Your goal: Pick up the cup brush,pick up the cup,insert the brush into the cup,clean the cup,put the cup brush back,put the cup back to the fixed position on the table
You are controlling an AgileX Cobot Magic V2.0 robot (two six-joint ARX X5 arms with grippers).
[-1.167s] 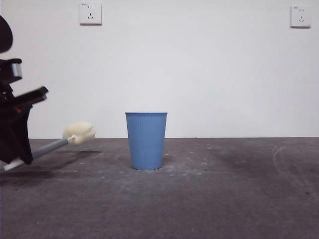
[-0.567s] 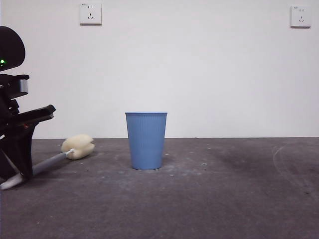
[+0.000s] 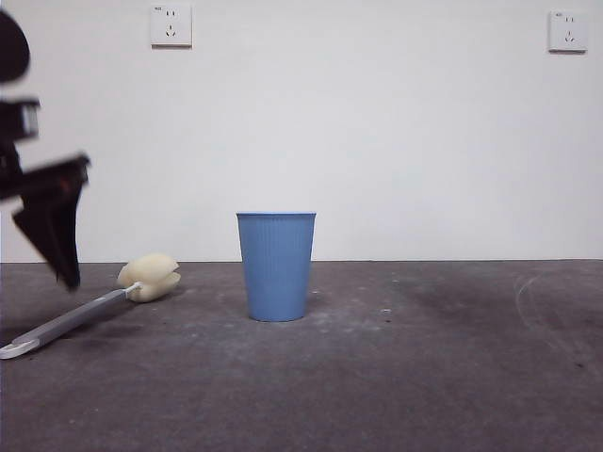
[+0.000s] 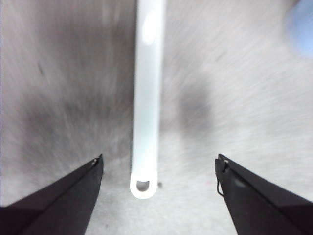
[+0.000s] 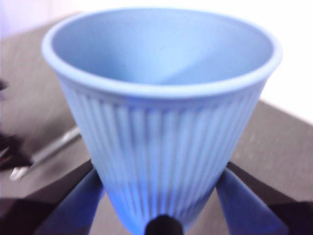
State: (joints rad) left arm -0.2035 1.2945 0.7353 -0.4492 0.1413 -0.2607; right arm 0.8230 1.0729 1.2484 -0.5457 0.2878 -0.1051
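Note:
The cup brush (image 3: pixel 94 306) lies flat on the table (image 3: pixel 396 377) at the left, with its cream sponge head (image 3: pixel 149 277) pointing toward the middle. My left gripper (image 3: pixel 58 247) hangs open and empty just above the handle. In the left wrist view the handle's white tip (image 4: pixel 143 182) lies on the table between the open jaws of the left gripper (image 4: pixel 159 161). One blue ribbed cup (image 3: pixel 276 266) stands upright mid-table. My right gripper (image 5: pixel 161 215) is out of the front view and is shut on a blue cup (image 5: pixel 161 122), held upright.
Two wall sockets (image 3: pixel 171 25) sit high on the white wall behind the table. In the right wrist view, the brush handle (image 5: pixel 46 152) lies on the table beside the held cup.
The left gripper lowered the brush onto the table, let go of it and rose above the handle. The standing cup has not moved.

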